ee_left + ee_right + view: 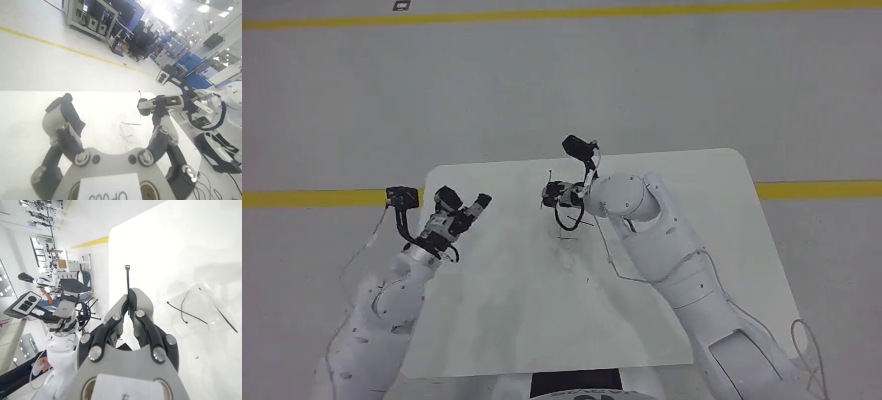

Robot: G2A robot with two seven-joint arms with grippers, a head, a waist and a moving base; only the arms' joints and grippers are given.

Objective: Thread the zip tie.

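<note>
My right gripper [129, 299] is shut on a black zip tie [128, 283] and holds it upright above the white table [170, 247]. The tie's square head [127, 266] sticks out past the fingertips. In the top view this gripper [554, 190] is near the table's far edge, at the middle. The left wrist view shows it [146, 106] across the table with the thin tie [140, 94] poking above and below it. My left gripper [113, 111] is open and holds nothing. It hovers over the table's left edge [467, 202], well apart from the tie.
A clear plastic bag [200, 294] lies on the table beside the right gripper, with loose black zip ties [186, 314] on it. From the left wrist they show as thin strips [131, 124], and the top view has them [574, 224] just below the right gripper.
</note>
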